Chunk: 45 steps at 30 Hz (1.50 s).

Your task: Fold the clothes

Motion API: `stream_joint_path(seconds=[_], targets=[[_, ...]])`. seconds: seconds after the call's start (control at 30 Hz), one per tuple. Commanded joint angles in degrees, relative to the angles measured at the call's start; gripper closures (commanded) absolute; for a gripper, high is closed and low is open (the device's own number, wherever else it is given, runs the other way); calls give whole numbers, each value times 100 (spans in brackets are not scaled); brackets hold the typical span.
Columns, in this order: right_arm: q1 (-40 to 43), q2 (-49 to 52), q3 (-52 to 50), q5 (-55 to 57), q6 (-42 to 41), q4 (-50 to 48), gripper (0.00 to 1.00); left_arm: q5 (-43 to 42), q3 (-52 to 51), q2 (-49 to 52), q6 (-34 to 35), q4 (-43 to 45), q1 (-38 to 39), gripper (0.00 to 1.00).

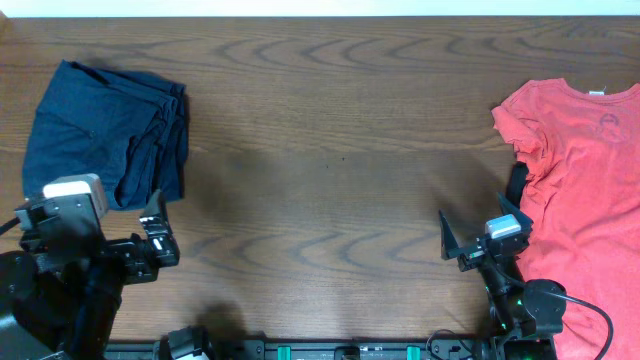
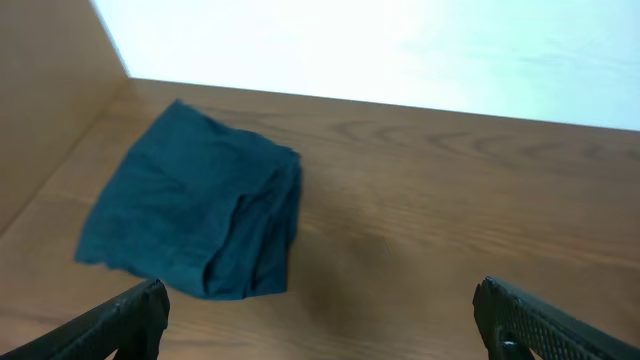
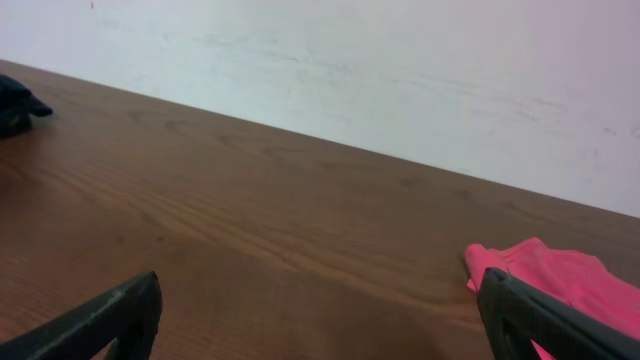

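The navy shorts (image 1: 105,135) lie folded into a compact bundle at the far left of the table; they also show in the left wrist view (image 2: 195,210) and as a dark scrap at the edge of the right wrist view (image 3: 15,105). My left gripper (image 1: 150,240) is open and empty, near the table's front edge, just in front of the bundle. In its own view the left gripper (image 2: 320,315) has fingers wide apart. My right gripper (image 1: 480,235) is open and empty at the front right, and in its own view (image 3: 320,315) nothing is between its fingers.
A red T-shirt (image 1: 580,190) lies spread at the right side of the table, close to the right gripper; its sleeve shows in the right wrist view (image 3: 550,275). The wooden table (image 1: 330,150) runs between the two garments. A pale wall stands behind.
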<state>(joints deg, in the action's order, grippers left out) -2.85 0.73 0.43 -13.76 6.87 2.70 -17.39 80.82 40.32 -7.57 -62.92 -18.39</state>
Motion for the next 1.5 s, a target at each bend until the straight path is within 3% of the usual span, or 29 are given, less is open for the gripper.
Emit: stream_joint_path(seconds=[0.0, 0.17, 0.27, 0.6, 1.07, 1.47], targets=[[44, -39, -11, -66, -66, 11, 1, 323, 4, 2, -59, 46, 391, 2], [44, -39, -13, -66, -66, 11, 1, 439, -118, -48, -31, 173, 962, 2], [44, -39, -13, -66, -66, 11, 1, 446, -616, -267, -35, 855, 1207, 2], [44, -39, -11, -66, -66, 11, 1, 439, -3517, -1792, 260, 3615, 1539, 2], [44, -39, -13, -66, -66, 11, 1, 466, -6382, -3967, 376, 5464, 1537, 2], [44, -39, -13, -66, -66, 11, 1, 463, -8059, -4019, 376, 7036, 1537, 2]])
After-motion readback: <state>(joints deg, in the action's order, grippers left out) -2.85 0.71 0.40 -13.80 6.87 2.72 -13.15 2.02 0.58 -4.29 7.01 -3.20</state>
